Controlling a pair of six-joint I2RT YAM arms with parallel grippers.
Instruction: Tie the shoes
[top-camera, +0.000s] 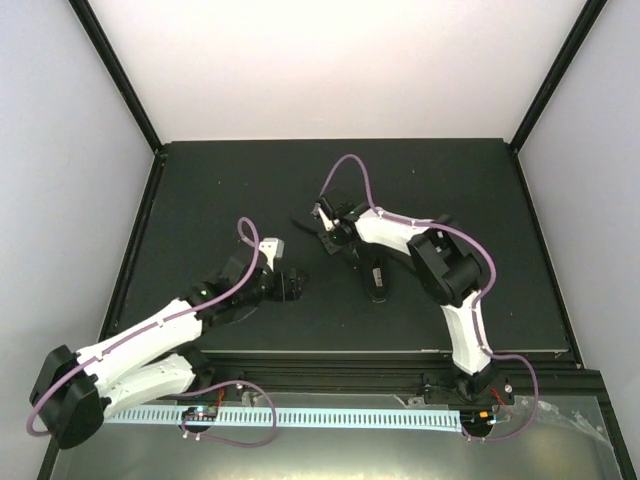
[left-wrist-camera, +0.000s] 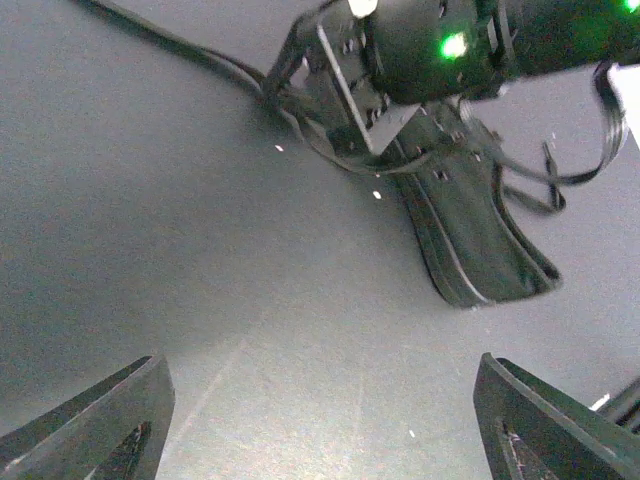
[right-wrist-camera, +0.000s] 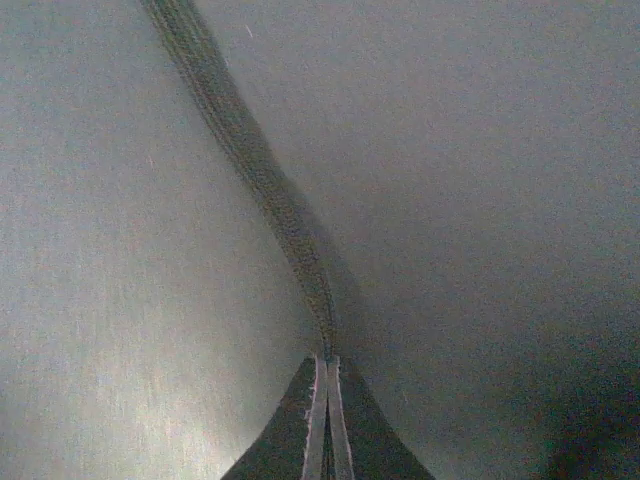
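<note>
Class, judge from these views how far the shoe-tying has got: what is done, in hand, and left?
Done: nothing tied; no bow shows on the shoe. In hand: the right end effector is shut on a lace. The left end effector is open and empty. Left: the whole knot.

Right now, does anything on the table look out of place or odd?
Nothing is spilled or damaged. Only the shoe is untied: one lace runs out over the table, pinched in the right end effector.
</note>
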